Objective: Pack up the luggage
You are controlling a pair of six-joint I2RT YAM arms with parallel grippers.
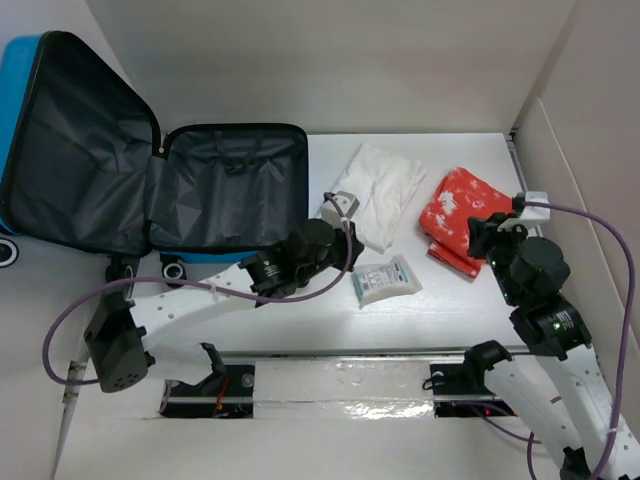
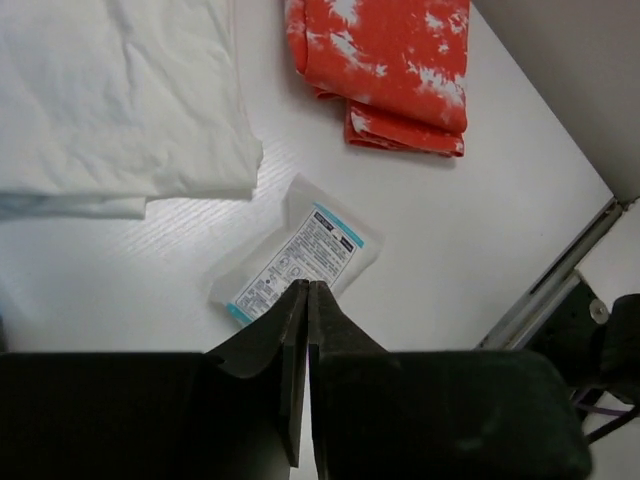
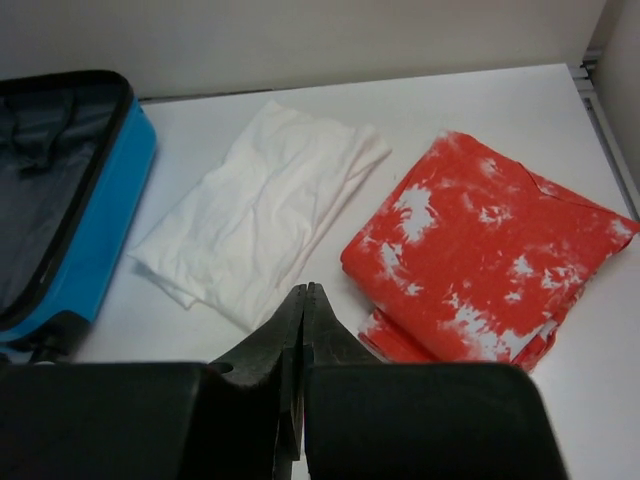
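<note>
The blue luggage (image 1: pixel 20 80) lies open at the back left, its black lining (image 1: pixel 230 185) bare; its blue wall also shows in the right wrist view (image 3: pixel 105 215). A folded white cloth (image 1: pixel 375 190) (image 2: pixel 110 90) (image 3: pixel 260 205), a folded red-and-white cloth (image 1: pixel 458 215) (image 2: pixel 400 60) (image 3: pixel 480 260) and a small white packet (image 1: pixel 385 280) (image 2: pixel 300 255) lie on the table. My left gripper (image 1: pixel 335 235) (image 2: pixel 307 288) is shut and empty, well above the packet's near edge. My right gripper (image 1: pixel 482 235) (image 3: pixel 305 290) is shut and empty, over the near side of the red cloth.
White walls enclose the table at the back and right. A metal rail (image 1: pixel 330 352) runs along the near edge in front of the arm bases. The luggage's wheels (image 1: pixel 172 268) face the left arm. Purple cables (image 1: pixel 600 240) loop beside both arms.
</note>
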